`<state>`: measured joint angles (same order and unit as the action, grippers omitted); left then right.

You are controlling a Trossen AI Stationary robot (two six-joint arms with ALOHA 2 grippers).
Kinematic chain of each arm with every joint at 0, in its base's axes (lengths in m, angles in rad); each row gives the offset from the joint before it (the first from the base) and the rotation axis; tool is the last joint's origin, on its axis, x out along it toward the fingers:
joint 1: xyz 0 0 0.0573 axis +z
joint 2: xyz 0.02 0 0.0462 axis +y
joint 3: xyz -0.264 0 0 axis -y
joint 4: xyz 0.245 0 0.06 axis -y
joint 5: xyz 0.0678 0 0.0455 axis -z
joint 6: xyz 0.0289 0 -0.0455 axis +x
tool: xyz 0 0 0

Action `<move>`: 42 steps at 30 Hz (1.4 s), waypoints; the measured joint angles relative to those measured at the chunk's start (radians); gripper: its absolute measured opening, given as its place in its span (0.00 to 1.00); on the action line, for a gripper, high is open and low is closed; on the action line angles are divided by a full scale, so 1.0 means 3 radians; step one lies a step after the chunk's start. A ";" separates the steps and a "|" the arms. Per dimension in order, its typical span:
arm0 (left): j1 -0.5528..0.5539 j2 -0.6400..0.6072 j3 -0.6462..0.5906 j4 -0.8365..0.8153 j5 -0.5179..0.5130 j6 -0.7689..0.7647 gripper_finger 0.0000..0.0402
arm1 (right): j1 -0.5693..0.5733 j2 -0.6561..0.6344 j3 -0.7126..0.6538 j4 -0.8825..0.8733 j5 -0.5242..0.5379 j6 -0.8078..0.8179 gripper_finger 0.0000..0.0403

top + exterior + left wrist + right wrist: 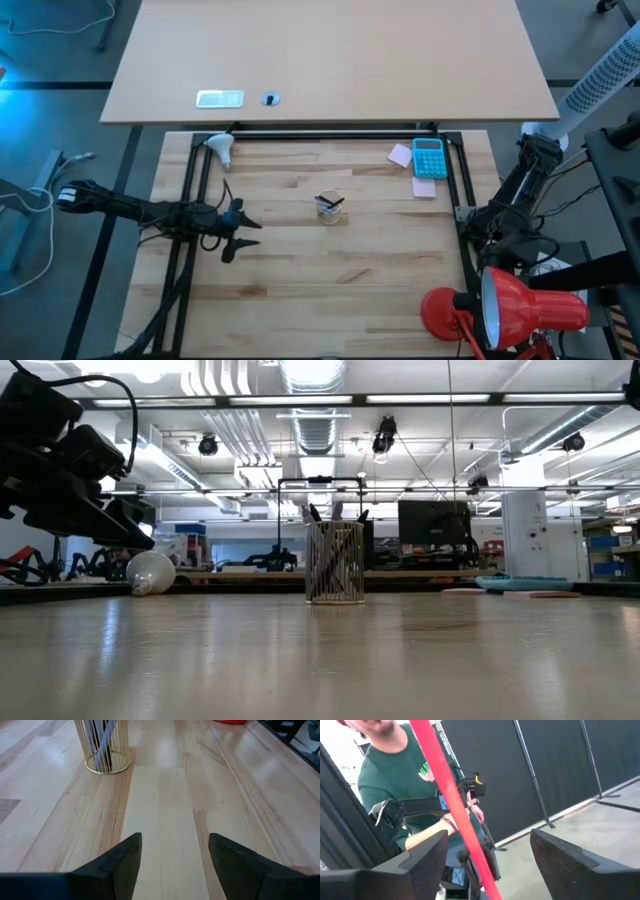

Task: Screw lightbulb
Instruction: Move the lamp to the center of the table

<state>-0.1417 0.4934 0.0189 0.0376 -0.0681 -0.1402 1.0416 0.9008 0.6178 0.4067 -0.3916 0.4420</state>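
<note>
The lightbulb [220, 149] lies on its side on the wooden surface [330, 290], off beyond the left hand [243, 235] toward the far edge and well apart from it; nothing touches it. In the low view the lightbulb [151, 572] shows as a pale globe resting past the dark bulk of that arm. The left hand hangs low over the boards with its fingers [125, 857] spread wide and nothing between them. Ahead of it stands a gold wire pen holder [102, 746] with pens in it. The right hand [487, 865] is off the surface's right edge, fingers wide, with the lamp's red arm [447, 795] crossing between them, apparently not gripped. A red desk lamp [520, 305] sits close by it.
</note>
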 joint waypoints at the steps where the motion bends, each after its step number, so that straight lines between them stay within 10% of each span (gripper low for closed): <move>1: 0.0001 0.0000 0.0000 0.0001 0.0000 0.0000 0.55 | 0.0001 0.0023 0.0000 0.0034 -0.0004 0.0015 0.69; 42: 0.0001 0.0000 0.0000 0.0000 -0.0001 0.0001 0.55 | 0.0375 0.0838 0.0029 0.1752 0.0263 0.0007 0.66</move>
<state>-0.1416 0.4934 0.0189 0.0376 -0.0683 -0.1400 1.1542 1.1523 0.6266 0.9322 -0.3126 0.4442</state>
